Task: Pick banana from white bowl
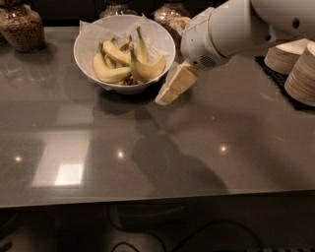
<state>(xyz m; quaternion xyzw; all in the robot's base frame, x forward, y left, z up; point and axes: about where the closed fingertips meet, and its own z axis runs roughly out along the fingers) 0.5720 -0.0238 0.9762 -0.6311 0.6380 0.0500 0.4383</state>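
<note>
The white bowl point(86, 42), deep, glossy and lined with crinkled white paper, stands at the back of the grey counter, left of centre. Several yellow bananas point(112, 74) lie in it, stems pointing up and back. My gripper point(174, 86), cream-coloured on a white arm that comes in from the upper right, hangs just right of the bowl's rim, well above the counter and tilted down to the left. It holds nothing that I can see. It is beside the bowl, not over the bananas.
Glass jars of grains stand at the back: one at far left point(20, 27), two behind the bowl point(170, 14). Stacks of tan plates point(295, 64) sit on a black mat at the right. The counter's front edge runs along the bottom.
</note>
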